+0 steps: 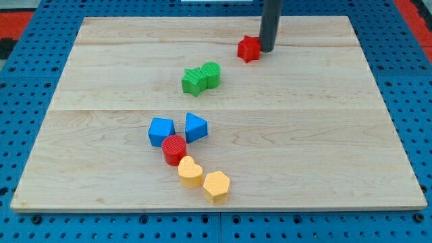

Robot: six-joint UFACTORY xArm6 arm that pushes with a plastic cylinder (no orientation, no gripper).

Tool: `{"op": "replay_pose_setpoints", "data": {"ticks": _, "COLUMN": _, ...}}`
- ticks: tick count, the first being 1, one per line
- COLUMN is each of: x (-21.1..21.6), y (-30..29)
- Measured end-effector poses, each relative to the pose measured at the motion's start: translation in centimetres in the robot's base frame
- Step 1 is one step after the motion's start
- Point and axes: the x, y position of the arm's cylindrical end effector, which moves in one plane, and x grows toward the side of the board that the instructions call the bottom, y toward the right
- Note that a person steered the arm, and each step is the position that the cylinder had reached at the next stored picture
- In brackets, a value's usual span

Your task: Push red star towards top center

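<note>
Near top center, red star (248, 48), my tip (266, 50) touching its right

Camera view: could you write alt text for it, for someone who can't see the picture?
My tip rests against the right side of a red star near the top centre of a wooden board. Two green blocks touch mid-board; lower down cluster two blue blocks, a red cylinder, a yellow heart and a yellow hexagon.
</note>
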Motion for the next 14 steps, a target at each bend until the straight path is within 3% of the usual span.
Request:
{"op": "replay_pose_setpoints", "data": {"ticks": 4, "x": 2.1, "y": -2.2}}
{"op": "replay_pose_setpoints", "data": {"ticks": 5, "x": 2.1, "y": -8.6}}
{"op": "replay_pose_setpoints", "data": {"ticks": 8, "x": -3.8, "y": -13.9}}
{"op": "replay_pose_setpoints", "data": {"ticks": 10, "x": -2.2, "y": -20.0}}
{"op": "replay_pose_setpoints", "data": {"ticks": 12, "x": -6.0, "y": -20.1}}
{"op": "replay_pose_setpoints", "data": {"ticks": 14, "x": -7.6, "y": -15.5}}
